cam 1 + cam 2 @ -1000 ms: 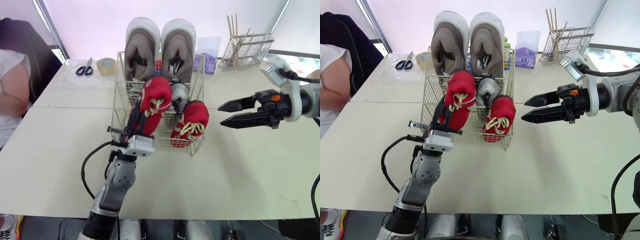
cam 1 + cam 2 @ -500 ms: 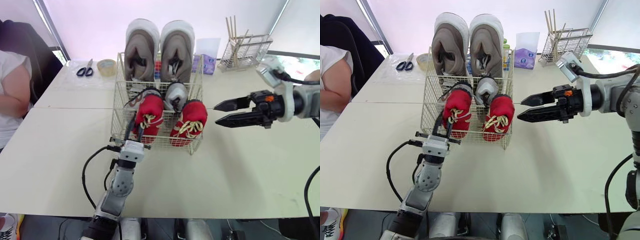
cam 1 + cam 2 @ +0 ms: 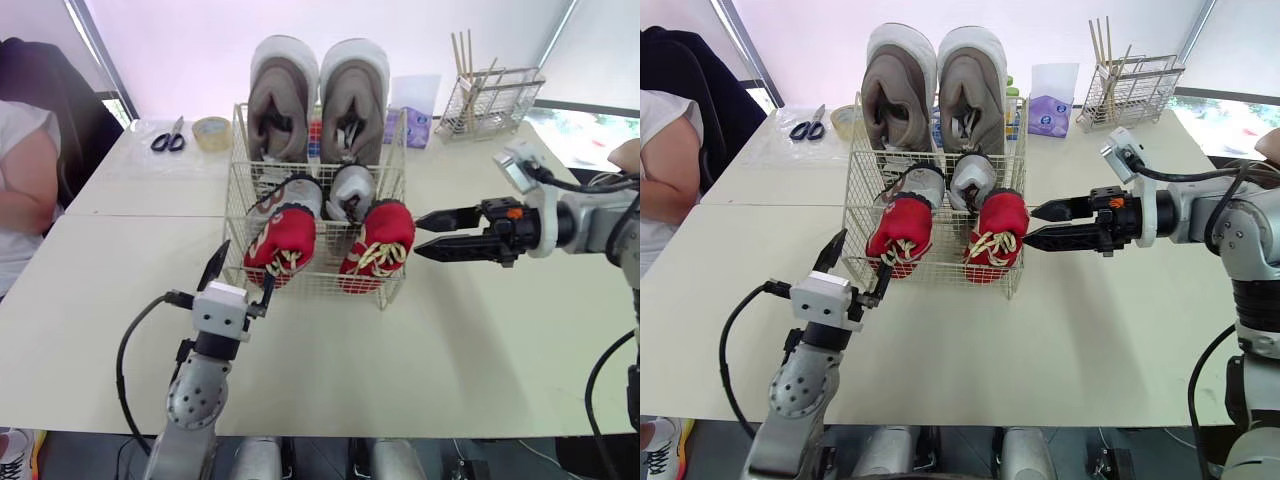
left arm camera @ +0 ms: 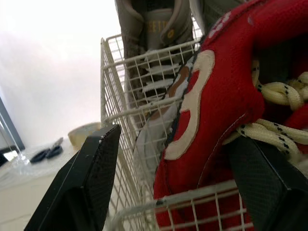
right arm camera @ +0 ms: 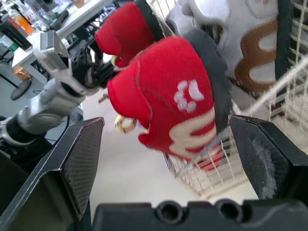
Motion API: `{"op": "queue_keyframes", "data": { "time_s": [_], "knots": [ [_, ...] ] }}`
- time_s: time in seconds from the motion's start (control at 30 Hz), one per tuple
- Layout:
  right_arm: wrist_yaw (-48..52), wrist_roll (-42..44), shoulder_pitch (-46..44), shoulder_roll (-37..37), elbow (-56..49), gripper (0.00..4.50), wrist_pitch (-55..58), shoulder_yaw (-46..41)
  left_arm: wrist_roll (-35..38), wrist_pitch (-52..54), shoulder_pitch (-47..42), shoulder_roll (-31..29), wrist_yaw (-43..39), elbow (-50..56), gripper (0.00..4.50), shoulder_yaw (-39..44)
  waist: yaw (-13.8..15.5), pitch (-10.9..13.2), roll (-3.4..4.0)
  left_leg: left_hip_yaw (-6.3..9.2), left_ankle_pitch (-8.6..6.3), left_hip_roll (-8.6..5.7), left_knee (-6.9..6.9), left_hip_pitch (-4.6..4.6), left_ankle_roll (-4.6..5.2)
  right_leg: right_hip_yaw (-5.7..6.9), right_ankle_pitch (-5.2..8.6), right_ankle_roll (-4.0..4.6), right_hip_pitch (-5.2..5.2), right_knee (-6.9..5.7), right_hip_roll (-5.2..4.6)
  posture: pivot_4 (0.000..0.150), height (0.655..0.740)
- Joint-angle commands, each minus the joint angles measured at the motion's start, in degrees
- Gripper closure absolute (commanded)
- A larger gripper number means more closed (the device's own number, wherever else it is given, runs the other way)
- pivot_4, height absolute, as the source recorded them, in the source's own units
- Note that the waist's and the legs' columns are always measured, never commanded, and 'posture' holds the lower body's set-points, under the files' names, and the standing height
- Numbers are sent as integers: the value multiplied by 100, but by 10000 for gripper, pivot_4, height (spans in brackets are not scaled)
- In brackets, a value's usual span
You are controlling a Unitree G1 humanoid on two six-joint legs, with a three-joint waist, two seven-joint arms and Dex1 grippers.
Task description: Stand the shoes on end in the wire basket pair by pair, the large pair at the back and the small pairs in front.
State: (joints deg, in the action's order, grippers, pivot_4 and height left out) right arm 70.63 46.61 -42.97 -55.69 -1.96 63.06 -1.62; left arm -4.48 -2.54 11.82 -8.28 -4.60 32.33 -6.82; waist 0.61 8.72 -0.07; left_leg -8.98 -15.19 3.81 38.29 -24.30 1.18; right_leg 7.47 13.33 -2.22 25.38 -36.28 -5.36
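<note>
Filling the front row of the white wire basket (image 3: pixel 238 190), the two small red fabric shoes with cream laces are standing on end, rounded toes uppermost. The left-side one (image 3: pixel 281 240) is leaning towards the basket's left wall, and the right-side one (image 3: pixel 384 236) is sitting straighter. The small silver-grey shoes (image 3: pixel 350 190) are standing behind them, with the large grey-brown trainers (image 3: pixel 282 100) rising at the back.

The left gripper (image 3: pixel 243 275) is hovering just outside the front wire, fingers spread wide and holding nothing. The right gripper (image 3: pixel 419 234) is pointing at the basket's right side, fingers wide open and empty.

The red shoes are probably handling as light, soft and squashy, so a pinch across the upturned toe is looking easiest. The loose laces are risking a snag on the wire. Open room is lying above the rim and across the cream table (image 3: pixel 450 340), while the mesh walls are blocking any approach from the side.
</note>
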Motion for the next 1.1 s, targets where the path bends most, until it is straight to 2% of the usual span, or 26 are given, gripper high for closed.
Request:
{"op": "queue_keyframes", "data": {
  "time_s": [0.03,0.1,0.2,0.37,0.47,0.57,0.73,0.8,0.87,1.0,1.1],
  "knots": [
    [11,-10,-15,38,-1,0,-178,-194,732,918,-83,0,-171,854,10342,356,8,2,-3,1,0,0,0,0,0,1,0,0,-1,0,0,1500,7357],
    [29,-60,-15,80,54,0,-246,-168,1308,1678,-194,-42,-281,1227,10342,511,6,2,-4,1,0,-1,1,-3,0,1,1,0,-1,1,0,1500,7357],
    [78,-134,-5,115,146,0,-378,-122,1629,2611,-220,-453,-547,1657,10342,686,2,3,-5,1,0,-2,1,-3,0,0,0,-2,-2,2,6,1500,7357],
    [158,-269,84,123,277,0,-622,-112,2747,3810,-434,-925,-657,2206,10342,1734,0,3,-6,4,1,1,1,-2,-1,0,0,-3,-3,1,21,1500,7357],
    [208,-348,133,107,371,0,-755,-139,3147,4355,-483,-1303,-743,2401,10342,2136,1,3,-5,6,2,2,1,2,-3,0,0,-3,-7,1,23,1500,7357],
    [258,-425,233,85,429,0,-893,-157,2882,4173,-268,-1852,-997,2378,10342,2552,-3,4,-6,5,2,0,1,2,-4,-2,0,-3,-7,1,23,1500,7357],
    [297,-556,416,-27,428,0,-1053,-212,3726,4755,-549,-2048,-966,1534,10342,3871,8,4,-6,7,6,1,1,5,-10,-2,0,-1,-9,1,26,1500,7357],
    [345,-614,505,-152,431,0,-1095,-256,4766,5038,-331,-2185,-1491,1337,10342,4476,0,4,-6,9,6,2,1,5,-11,-1,0,-1,-10,0,26,1500,7357],
    [405,-666,596,-299,435,0,-1126,-281,5380,5235,97,-2437,-2005,1384,10342,4772,-18,7,-11,6,6,1,1,3,-11,-2,1,-3,-8,3,23,1500,7357],
    [400,-720,851,-408,345,0,-1183,-340,6044,5461,969,-2857,-2625,1492,10342,4881,-17,7,-11,3,3,-1,0,2,-11,-1,5,-5,-7,7,19,1500,7357],
    [310,-699,1009,-350,240,0,-1192,-402,6191,5407,1338,-3046,-2870,1397,10342,4879,3,7,-10,4,3,0,0,6,-13,-2,15,15,-9,7,14,1500,7357]
  ]
}}
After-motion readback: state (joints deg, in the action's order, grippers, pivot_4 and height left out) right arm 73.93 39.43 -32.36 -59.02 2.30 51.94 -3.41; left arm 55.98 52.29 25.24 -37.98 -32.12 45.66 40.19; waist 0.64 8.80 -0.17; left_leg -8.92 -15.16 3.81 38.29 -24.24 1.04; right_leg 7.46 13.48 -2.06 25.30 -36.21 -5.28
